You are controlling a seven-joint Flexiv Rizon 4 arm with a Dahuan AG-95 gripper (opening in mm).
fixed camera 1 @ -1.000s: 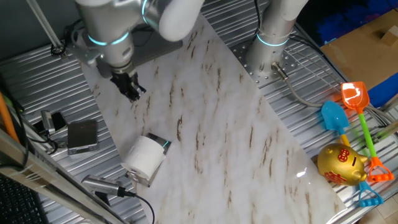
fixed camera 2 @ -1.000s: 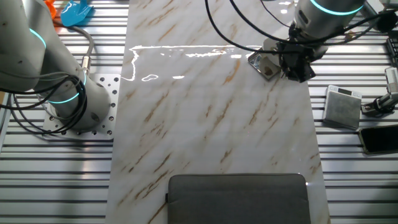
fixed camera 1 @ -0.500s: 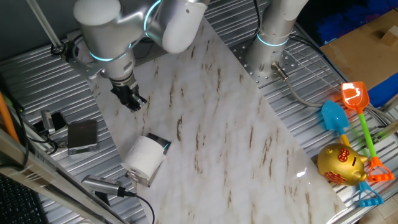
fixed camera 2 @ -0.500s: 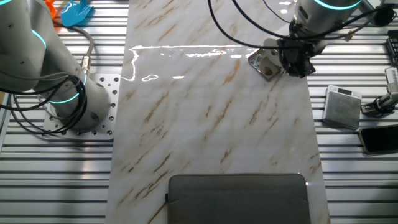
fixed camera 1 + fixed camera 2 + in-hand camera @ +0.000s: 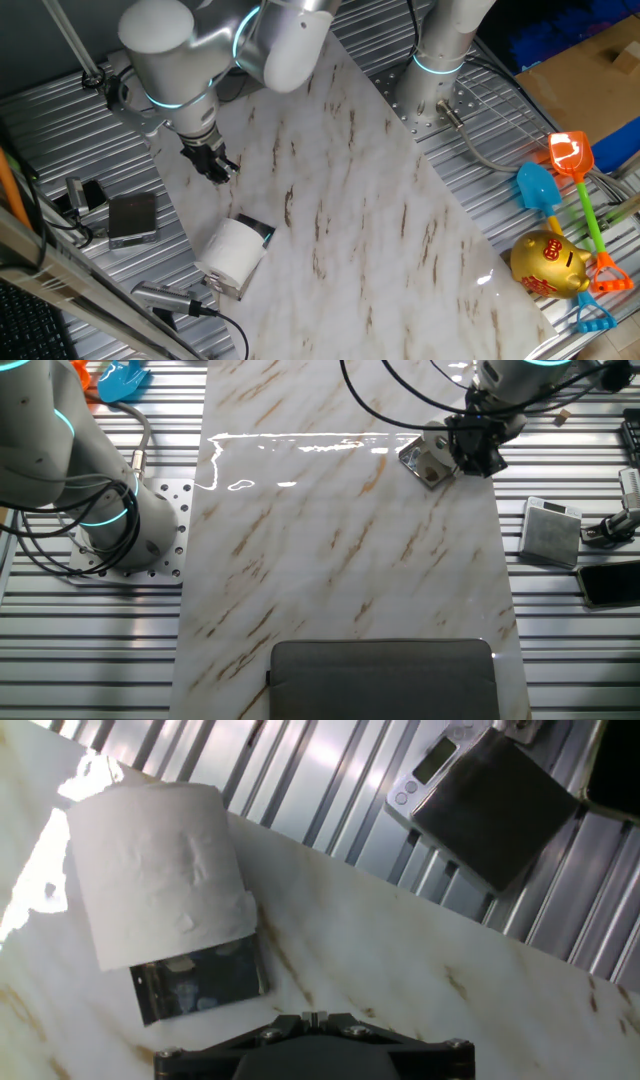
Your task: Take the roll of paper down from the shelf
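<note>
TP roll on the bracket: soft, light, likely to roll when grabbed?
The roll of paper looks plump with dimpled wrap, so it would probably squash under the fingers rather than slip. Likely light for its bulk. It lies on its side across the shelf, so a nudge could roll it off onto the marble.

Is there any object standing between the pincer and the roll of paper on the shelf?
Nothing visible does. The pincer hangs above bare marble, and the roll of paper lies on the shelf a short way off. The scale sits off to the side, on the ribbed metal.
</note>
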